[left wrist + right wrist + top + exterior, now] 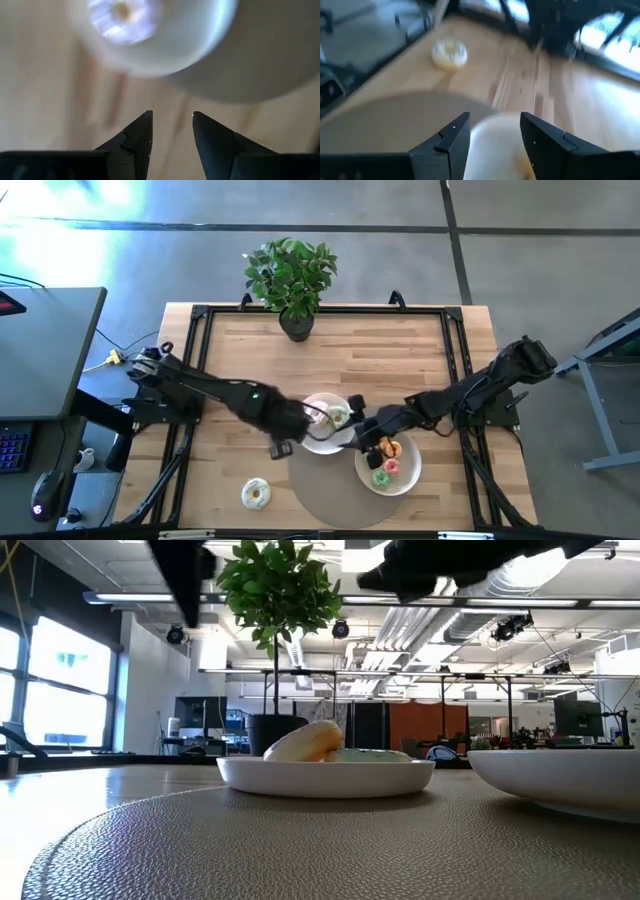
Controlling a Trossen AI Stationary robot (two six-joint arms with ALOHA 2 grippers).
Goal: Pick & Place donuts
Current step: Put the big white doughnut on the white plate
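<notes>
A cream donut with a yellow middle (256,493) (449,54) lies alone on the wood, left of the grey mat. The left white plate (312,442) (325,778) carries a cream-white donut (338,417) (305,743). The right white plate (405,480) (560,775) holds orange (391,448), pink (392,467) and green (380,478) donuts. My left gripper (280,446) (172,114) hangs open and empty over the wood, just left of the left plate. My right gripper (368,442) (494,116) is open and empty above the left plate's right rim.
A round grey mat (330,500) (250,850) lies under both plates at the table's near edge. A potted plant (291,278) (275,600) stands at the far edge's middle. Bare wood stretches between the plant and the plates. The two grippers are close together over the plates.
</notes>
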